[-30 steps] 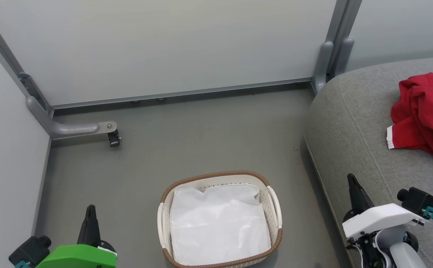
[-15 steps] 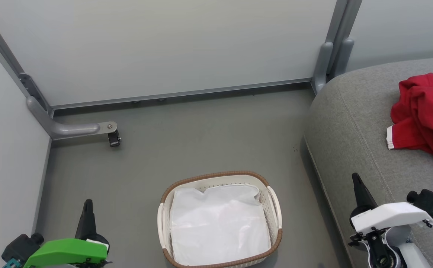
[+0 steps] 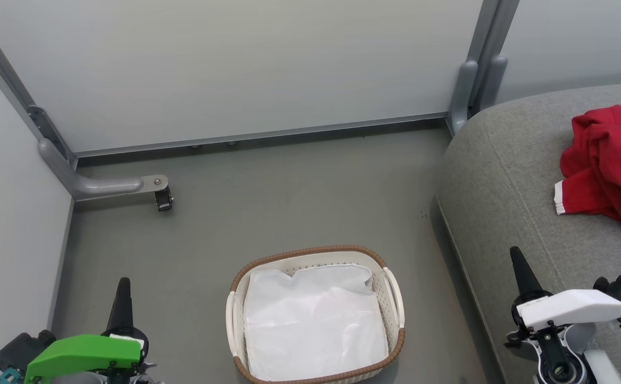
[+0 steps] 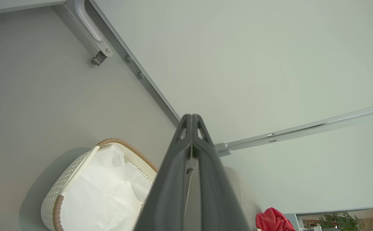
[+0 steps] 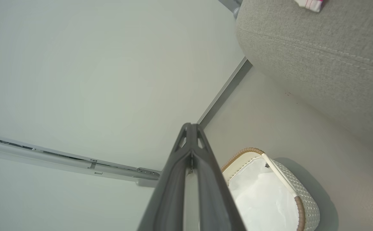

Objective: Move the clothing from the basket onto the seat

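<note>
Now we see clothing (image 3: 609,165) on the seat (image 3: 502,176) (far right).
Our left gripper (image 3: 124,288) and right gripper (image 3: 518,261): pinched together, empty.

We see pale grey partition panels (image 3: 246,69) framed in grey metal, a curved foot (image 3: 102,185) with a small black castor (image 3: 163,200) standing on smooth grey floor (image 3: 300,197).

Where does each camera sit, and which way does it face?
Head view: on the head, facing forward and down at the basket and the clothing on the seat; left gripper lower left, right gripper lower right.
Left wrist view: on that wrist, along the shut left gripper toward the wall; basket lower left.
Right wrist view: on that wrist, along the shut right gripper toward the wall; seat upper right.
All three share the basket.
</note>
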You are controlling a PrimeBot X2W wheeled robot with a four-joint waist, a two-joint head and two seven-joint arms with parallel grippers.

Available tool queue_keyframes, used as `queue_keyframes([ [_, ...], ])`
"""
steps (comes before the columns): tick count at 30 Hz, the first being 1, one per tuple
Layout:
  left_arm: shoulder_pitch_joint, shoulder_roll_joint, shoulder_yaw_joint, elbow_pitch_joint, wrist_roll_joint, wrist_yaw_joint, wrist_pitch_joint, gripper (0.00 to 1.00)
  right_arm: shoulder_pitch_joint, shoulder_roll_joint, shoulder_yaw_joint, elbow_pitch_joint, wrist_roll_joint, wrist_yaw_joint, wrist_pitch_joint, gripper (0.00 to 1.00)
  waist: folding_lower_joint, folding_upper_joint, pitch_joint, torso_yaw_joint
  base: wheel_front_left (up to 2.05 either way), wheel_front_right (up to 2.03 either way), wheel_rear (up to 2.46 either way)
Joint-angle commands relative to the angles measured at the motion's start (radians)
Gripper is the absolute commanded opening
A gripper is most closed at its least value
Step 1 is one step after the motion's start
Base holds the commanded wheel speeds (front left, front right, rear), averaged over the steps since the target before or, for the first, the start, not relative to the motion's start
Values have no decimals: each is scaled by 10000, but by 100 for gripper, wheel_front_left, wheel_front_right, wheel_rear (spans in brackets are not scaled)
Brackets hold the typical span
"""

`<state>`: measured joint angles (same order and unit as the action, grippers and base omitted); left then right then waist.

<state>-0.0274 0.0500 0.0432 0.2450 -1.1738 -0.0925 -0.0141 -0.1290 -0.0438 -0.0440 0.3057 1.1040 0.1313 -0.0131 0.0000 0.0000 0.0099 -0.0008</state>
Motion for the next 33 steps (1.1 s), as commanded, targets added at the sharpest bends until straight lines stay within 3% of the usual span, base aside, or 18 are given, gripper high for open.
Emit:
queue_keyframes([
  [1,-267,18,78,-68,-210,-60,60,0,36,-59,-57,-146,261,-4,67,0,0,0,-1,0,0,0,0],
  [33,-663,13,487,-23,-2803,-279,844,0,162,-80,-471,-456,3250,-4,830,0,0,0,-39,4,0,0,0],
])
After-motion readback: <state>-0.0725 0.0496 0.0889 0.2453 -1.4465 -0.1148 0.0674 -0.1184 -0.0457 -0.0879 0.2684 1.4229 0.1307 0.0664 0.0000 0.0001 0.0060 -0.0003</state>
